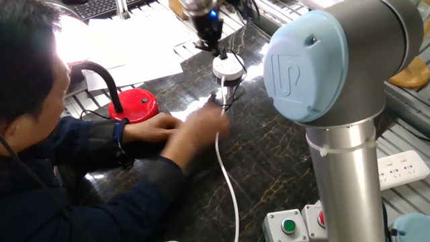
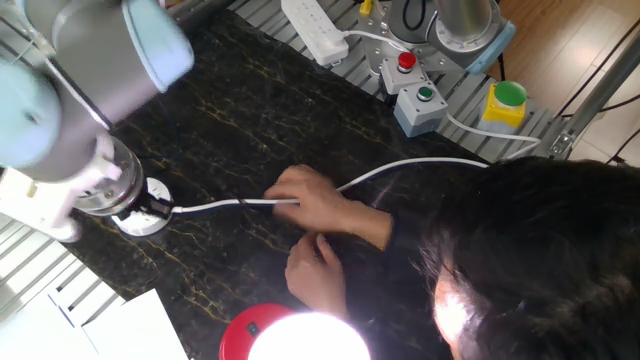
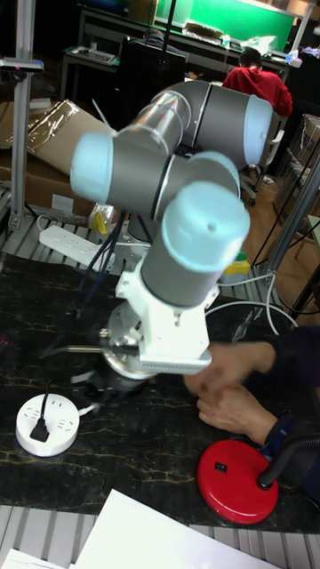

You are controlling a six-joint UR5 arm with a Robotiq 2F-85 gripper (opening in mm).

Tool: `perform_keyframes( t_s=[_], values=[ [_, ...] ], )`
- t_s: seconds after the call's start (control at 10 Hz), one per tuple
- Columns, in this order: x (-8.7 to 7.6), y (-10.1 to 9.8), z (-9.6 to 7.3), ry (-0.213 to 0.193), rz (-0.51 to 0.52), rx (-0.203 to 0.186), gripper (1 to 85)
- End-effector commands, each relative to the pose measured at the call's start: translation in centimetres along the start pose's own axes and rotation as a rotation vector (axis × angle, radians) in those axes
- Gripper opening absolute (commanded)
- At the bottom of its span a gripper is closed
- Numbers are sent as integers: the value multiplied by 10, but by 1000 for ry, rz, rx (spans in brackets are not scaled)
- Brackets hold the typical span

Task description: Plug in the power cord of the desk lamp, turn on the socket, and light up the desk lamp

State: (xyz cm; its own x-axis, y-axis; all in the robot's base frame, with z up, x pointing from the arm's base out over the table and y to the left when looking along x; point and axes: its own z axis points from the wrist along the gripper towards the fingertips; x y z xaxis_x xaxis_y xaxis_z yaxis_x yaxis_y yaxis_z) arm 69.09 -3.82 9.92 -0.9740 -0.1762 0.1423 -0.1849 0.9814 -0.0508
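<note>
Plug already sits in the socket (image 3: 47, 424) at lower left of the tall view, and the desk lamp (image 2: 282, 336) at bottom centre glows, so task looks about done; next move is prob. just clearing the gripper (image 1: 207, 27), top centre, jaw state can't tell. Count: 2 sockets, 1 lamp, 2 power cords (image 1: 228, 101), 2 human hands (image 2: 305, 195) mid-frame.

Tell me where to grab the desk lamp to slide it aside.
Grip the black gooseneck just above the red base, coming in level from the side. The neck is thin and near upright there, while the base is a wide, low, glossy disc.
</note>
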Motion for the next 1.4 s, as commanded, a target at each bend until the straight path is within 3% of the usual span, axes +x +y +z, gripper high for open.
perform_keyframes(
  t_s=[0.0, 0.1, 0.2, 0.3, 0.7, 0.9, 1.0, 1.1, 1.3],
  values=[
    [-29, 54, -31, -103, 111, -211, 10],
    [-38, 77, -37, -121, 156, -306, 10],
    [-44, 88, -41, -133, 183, -356, 10],
    [-48, 91, -41, -141, 193, -370, 10],
    [-50, 72, -30, -137, 160, -295, 10],
    [-50, 68, -28, -136, 155, -289, 10],
    [-53, 90, -35, -138, 193, -376, 10],
    [-59, 108, -38, -150, 224, -435, 10],
    [-78, 138, -35, -188, 293, -518, 10]
  ],
)
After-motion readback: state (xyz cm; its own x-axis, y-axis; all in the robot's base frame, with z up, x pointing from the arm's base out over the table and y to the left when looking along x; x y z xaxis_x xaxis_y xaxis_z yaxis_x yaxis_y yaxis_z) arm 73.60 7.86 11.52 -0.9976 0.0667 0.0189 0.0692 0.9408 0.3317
